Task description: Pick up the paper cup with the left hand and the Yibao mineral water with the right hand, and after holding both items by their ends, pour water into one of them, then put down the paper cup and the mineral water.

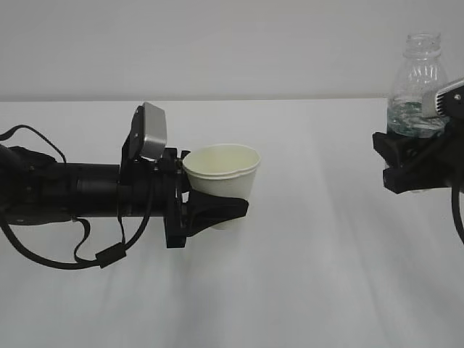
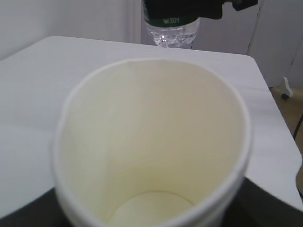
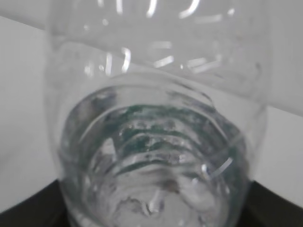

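- While both things hang clear of the white surface (image 1: 304, 290), my left gripper (image 1: 217, 210) is clamped around the lower body of the paper cup (image 1: 223, 170), which stands upright, mouth up and empty inside.
- Between the two lies a wide gap; the cup sits lower.
- Off to the right and higher, my right gripper (image 1: 413, 163) is closed on the Yibao mineral water (image 1: 417, 83), long axis upright, neck up, some water in it. To pour, I judge the bottle must travel left and tip.
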Tool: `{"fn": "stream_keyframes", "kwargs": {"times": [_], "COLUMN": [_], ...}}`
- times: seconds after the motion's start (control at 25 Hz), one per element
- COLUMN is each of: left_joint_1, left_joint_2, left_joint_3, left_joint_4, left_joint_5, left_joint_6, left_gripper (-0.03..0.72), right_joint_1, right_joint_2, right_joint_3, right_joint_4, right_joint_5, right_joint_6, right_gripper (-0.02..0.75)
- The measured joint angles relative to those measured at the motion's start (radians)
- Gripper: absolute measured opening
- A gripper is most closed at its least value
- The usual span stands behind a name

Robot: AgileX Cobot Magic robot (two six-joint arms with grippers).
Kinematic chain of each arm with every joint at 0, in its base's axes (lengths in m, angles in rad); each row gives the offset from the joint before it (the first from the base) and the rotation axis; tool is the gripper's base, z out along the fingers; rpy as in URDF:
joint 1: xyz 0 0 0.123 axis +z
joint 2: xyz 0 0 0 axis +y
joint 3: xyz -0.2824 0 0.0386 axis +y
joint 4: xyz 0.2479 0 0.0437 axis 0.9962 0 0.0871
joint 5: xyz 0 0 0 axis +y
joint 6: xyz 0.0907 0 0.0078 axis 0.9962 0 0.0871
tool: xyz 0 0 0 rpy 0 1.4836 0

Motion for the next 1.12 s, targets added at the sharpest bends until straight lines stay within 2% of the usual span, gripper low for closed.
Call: {"fn": "stream_keyframes", "kwargs": {"times": [0.4, 0.72, 1.12], "left_joint_1": [-0.087, -0.097, -0.099], "left_joint_2": [0.000, 0.000, 0.000], "left_joint_3": [0.000, -0.041, -0.047], "left_joint_4": [-0.004, -0.002, 0.050], "left_joint_5": [0.000, 0.000, 0.000], "left_joint_6": [-0.002, -0.039, -0.045], "left_gripper": [0.438, 0.438, 0.438], "right_joint_1": [0.000, 0.000, 0.000], "right_joint_2": [-0.066, -0.145, -0.183], "right_joint_3": [0.000, 0.000, 0.000], "right_joint_4": [-0.009, -0.011, -0.065], "right_joint_5": [0.113, 0.222, 0.244], "right_joint_6": [0.000, -0.020, -0.028], "right_gripper": [0.468, 0.468, 0.467]}}
